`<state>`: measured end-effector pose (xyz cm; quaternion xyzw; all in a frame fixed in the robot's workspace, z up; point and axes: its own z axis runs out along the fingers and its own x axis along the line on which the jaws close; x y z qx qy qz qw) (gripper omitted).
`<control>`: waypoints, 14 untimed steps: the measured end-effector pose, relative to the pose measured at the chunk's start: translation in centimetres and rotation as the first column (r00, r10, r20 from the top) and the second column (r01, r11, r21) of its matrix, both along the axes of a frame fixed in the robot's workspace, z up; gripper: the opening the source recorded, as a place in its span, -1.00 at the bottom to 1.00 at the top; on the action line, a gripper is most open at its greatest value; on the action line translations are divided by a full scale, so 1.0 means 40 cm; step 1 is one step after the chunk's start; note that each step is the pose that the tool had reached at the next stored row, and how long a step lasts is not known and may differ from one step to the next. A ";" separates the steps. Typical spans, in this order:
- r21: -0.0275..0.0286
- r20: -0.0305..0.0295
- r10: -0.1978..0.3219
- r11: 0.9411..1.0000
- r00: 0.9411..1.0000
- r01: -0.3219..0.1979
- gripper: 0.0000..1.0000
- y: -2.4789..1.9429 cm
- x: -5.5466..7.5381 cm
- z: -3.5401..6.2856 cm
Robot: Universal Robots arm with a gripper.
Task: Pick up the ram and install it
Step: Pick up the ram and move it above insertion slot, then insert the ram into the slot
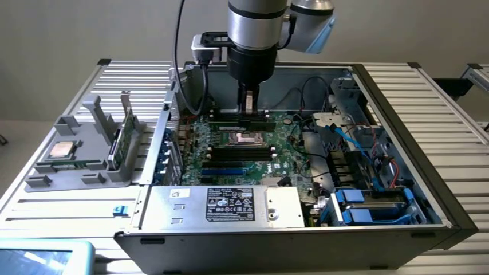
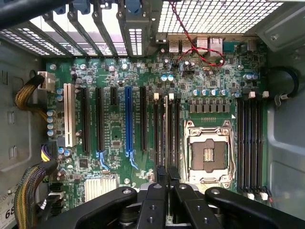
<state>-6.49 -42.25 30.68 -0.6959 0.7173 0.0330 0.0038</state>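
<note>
1. Right at the lower edge of the exterior view stands the dark front of the open computer case (image 1: 267,246). Just behind it are the silver power supply (image 1: 229,205) with its black label and, toward the lower right, the blue drive bays (image 1: 367,207).
2. Outside the case, at the middle left of the frame, a grey holder (image 1: 77,172) rests on the slatted table (image 1: 458,114). It carries a square silver-topped processor chip (image 1: 64,150) and an upright green card (image 1: 122,143).
3. Further in, the green motherboard (image 1: 229,163) (image 2: 114,133) lies flat on the case floor, with the open CPU socket (image 1: 248,137) (image 2: 208,155) near the frame's centre.
4. Above the memory slots on the near side of the socket, the gripper (image 1: 246,114) (image 2: 167,174) reaches straight down from the arm (image 1: 256,28) at the top centre. Its fingers are clamped on the ram (image 1: 225,122) (image 2: 165,129), gripping it at mid-length.
5. The ram is level, lying across the exterior view from left to right. In the wrist view it appears edge-on, running along the dark memory slots (image 2: 155,133) beside the socket. Whether it sits in a slot or just above one I cannot tell.
</note>
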 end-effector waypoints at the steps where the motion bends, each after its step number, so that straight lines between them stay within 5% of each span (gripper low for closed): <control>1: 0.000 0.000 0.000 1.000 1.000 0.000 -0.78 0.000 0.000 0.000; 14: -0.001 0.000 0.000 1.000 1.000 0.000 -0.78 0.001 0.000 -0.002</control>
